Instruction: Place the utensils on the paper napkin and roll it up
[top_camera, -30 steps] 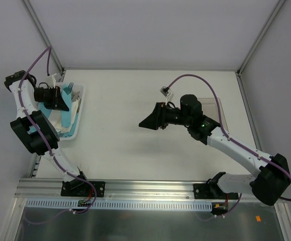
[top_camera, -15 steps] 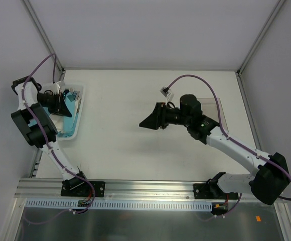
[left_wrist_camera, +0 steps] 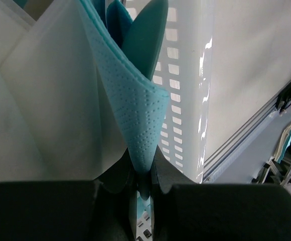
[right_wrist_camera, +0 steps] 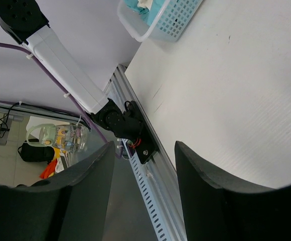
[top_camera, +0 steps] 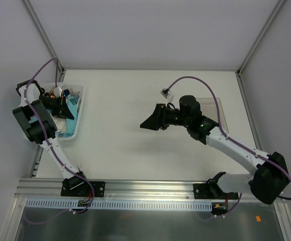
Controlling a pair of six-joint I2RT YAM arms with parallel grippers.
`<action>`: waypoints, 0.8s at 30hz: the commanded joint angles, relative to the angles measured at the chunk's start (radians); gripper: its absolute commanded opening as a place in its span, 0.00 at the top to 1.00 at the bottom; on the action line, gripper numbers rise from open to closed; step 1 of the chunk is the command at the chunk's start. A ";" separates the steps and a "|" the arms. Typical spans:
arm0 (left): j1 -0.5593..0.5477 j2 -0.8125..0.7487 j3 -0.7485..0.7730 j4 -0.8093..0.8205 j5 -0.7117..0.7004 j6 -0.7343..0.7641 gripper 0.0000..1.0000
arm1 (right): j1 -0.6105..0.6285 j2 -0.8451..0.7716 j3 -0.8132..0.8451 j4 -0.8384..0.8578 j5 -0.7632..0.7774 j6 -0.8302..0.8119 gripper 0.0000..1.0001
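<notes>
Your left claw (left_wrist_camera: 143, 171) is pinched tight on a napkin (left_wrist_camera: 131, 103) fold inside the basket (left_wrist_camera: 186, 108). Lift it fast and the thin paper may tear or drag the white sheets (left_wrist_camera: 40, 110) out. Your right claw (right_wrist_camera: 144, 150) hangs half open and empty over the counter (right_wrist_camera: 246, 85), right of the basket.

I see the paper napkin (left_wrist_camera: 138, 115) in teal-blue (dimpled with tiny embossed dots), the basket (left_wrist_camera: 185, 95) white latticework, my counter (top_camera: 135, 100) off-white.
</notes>
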 commanded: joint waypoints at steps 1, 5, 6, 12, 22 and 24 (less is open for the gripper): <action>0.006 0.019 0.020 -0.195 0.041 -0.009 1.00 | -0.006 0.003 0.001 0.022 -0.018 -0.007 0.46; 0.004 0.036 0.020 -0.189 0.036 -0.019 1.00 | -0.008 0.006 0.003 0.022 -0.020 -0.008 0.46; 0.001 0.039 0.019 -0.185 0.033 -0.021 1.00 | -0.006 0.008 0.003 0.022 -0.020 -0.007 0.46; -0.014 0.050 0.014 -0.151 0.008 -0.050 0.97 | -0.006 0.020 0.004 0.022 -0.027 -0.004 0.46; -0.048 0.038 0.028 -0.103 -0.056 -0.088 0.83 | -0.008 0.019 0.003 0.022 -0.029 -0.002 0.46; -0.065 0.030 0.020 -0.100 -0.070 -0.076 0.91 | -0.006 0.019 0.003 0.028 -0.037 -0.002 0.47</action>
